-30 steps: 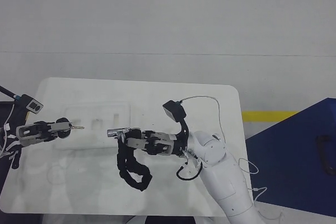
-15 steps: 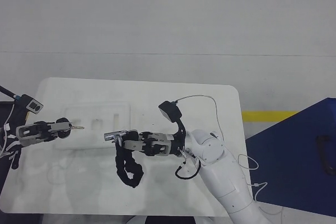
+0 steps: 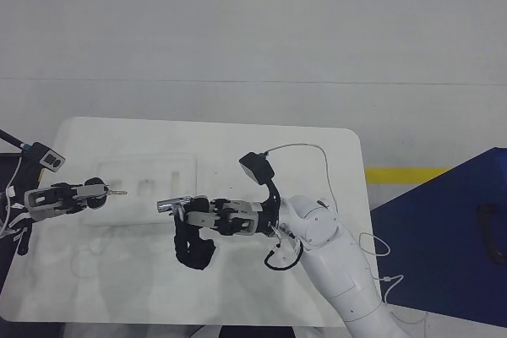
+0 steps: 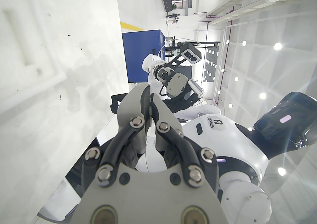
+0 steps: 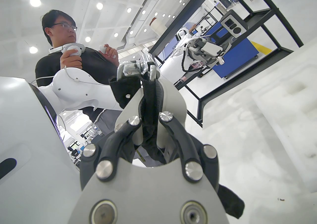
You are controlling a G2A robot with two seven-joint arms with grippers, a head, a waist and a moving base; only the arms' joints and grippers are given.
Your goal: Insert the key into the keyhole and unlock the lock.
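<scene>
Over the table's left side my left gripper (image 3: 101,192) is shut on a small metal key (image 3: 116,193) whose tip points toward the table's middle. In the left wrist view the key (image 4: 149,111) sits edge-on between the closed fingers. My right gripper (image 3: 196,209) holds a cable lock near the table's centre. Its silver cylinder head (image 3: 171,204) faces the key across a gap, and its black sleeved cable (image 3: 194,251) hangs bunched above the table. In the right wrist view the head (image 5: 135,69) sticks out past the fingers, which pinch the black sleeve (image 5: 148,103).
A white foam tray (image 3: 148,177) with shallow recesses lies on the white table (image 3: 321,152) behind the two grippers. A blue cabinet (image 3: 465,237) stands off the table's right side. Bare table surface lies in front of and to the right of the tray.
My right gripper has shifted the lock a little toward the key. The black cable has drawn up from a long loop into a tighter bunch. The left arm has stayed still.
</scene>
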